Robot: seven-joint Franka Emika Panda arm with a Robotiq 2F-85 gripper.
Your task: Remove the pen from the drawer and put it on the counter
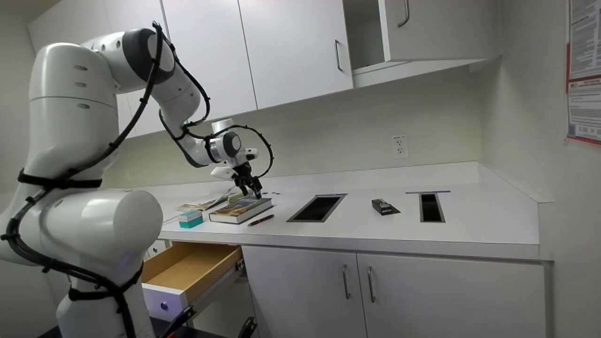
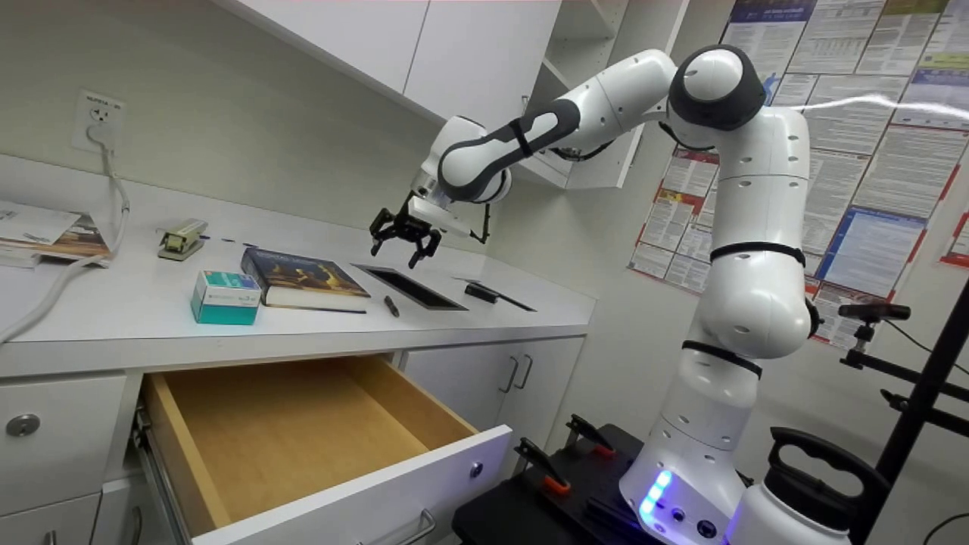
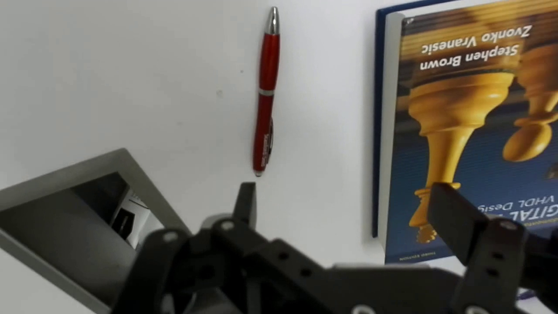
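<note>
1. The red pen (image 3: 267, 93) lies flat on the white counter (image 1: 357, 231), beside the book (image 3: 453, 126) but apart from it, roughly parallel to the book's nearest edge.
2. The gripper (image 2: 394, 260) hangs above the counter near the book, its 2 fingers spread wide with nothing held between them. In the wrist view, 1 fingertip overlaps the book's cover and the other overlaps counter just past the pen's clip end. Its exact height above the book cannot be told. I judge that this stance would suit having let go, with only moving away left.
3. The pen's place, between the book and the larger recess (image 3: 61, 180), matches what the task asks, so the transfer looks finished. The book could check a roll on its side; a nudge the other way might send the pen into the recess.
4. The drawer (image 2: 288, 424) sits lower than the book, drawn out from under the counter, presumably so the gripper can reach in from above. Its pale wood floor and walls show; the pen is outside it.
5. Inside the recess, across the pen from the book, the wrist view shows part of a pale thing with a dark patch, too little to name.
6. The teal-and-white box (image 2: 225, 299) stands just beside the book, on the side away from the pen; its contents cannot be told.
7. The wall cabinet (image 1: 365, 44), high above the book's level, has its door swung out; shelving shows within.
</note>
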